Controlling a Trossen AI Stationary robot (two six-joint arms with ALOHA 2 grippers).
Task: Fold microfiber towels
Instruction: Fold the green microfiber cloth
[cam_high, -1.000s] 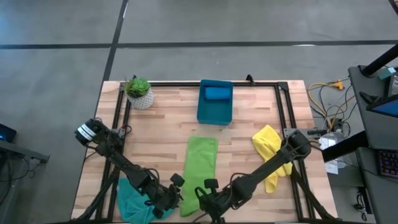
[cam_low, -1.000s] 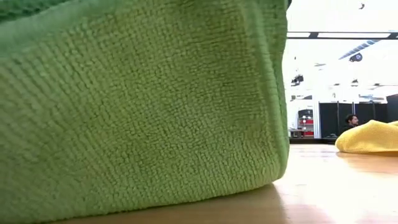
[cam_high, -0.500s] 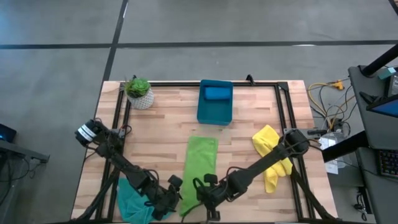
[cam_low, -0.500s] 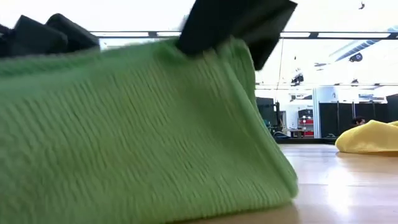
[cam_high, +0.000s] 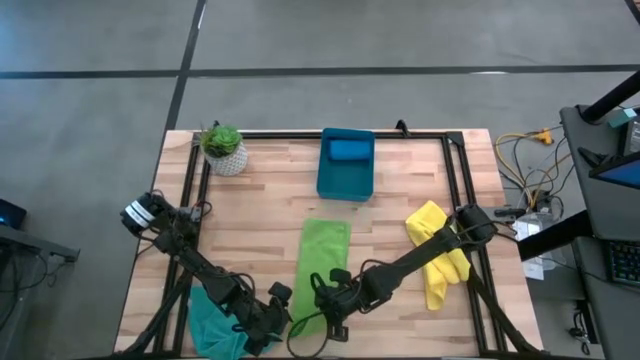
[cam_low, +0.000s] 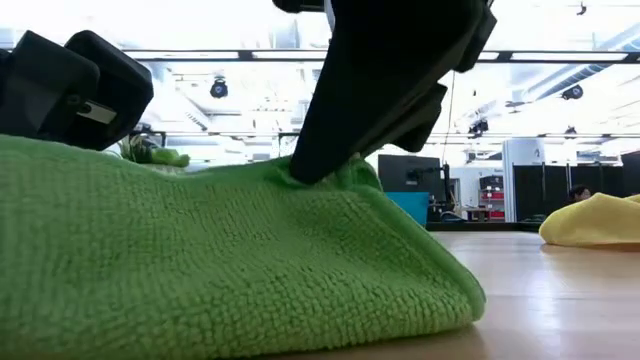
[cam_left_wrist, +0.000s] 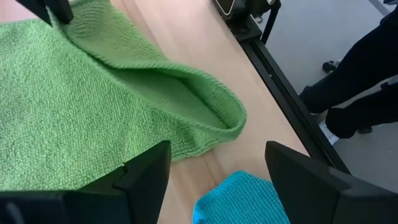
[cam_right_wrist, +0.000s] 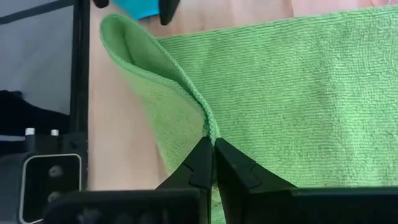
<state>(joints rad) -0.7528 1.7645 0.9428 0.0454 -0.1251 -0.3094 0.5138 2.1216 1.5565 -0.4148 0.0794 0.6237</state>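
Note:
A lime green towel (cam_high: 325, 262) lies as a long strip on the table's middle, its near end doubled over into a loose fold (cam_left_wrist: 214, 118). My right gripper (cam_high: 322, 305) stands over that near end, shut on the cloth (cam_right_wrist: 211, 134). My left gripper (cam_left_wrist: 214, 177) is open just left of the towel's near left corner, with nothing between its fingers. A teal towel (cam_high: 213, 320) lies bunched at the near left. At the right lies a crumpled yellow towel (cam_high: 436, 250). A blue towel (cam_high: 349, 150) sits in the bin. My right gripper pinches a raised ridge of the green towel (cam_right_wrist: 209, 127) between its two fingertips (cam_right_wrist: 202, 158), near the strip's near end. The fingers slant down onto it from above (cam_low: 330, 160). One layer or several, I cannot tell. The cloth peaks at the fingers; the rest lies slack on the table.
A teal-blue plastic bin (cam_high: 335, 185) stands at the far middle and a small potted plant (cam_high: 222, 148) at the far left corner. A black frame rail (cam_left_wrist: 273, 68) runs along the table's edge. Bare wood lies between the green and yellow towels.
My right gripper has gone toward the table's far side and down, still shut on the green towel. The towel's near end, which stood high before the low camera, has sunk into a low fold on the table.

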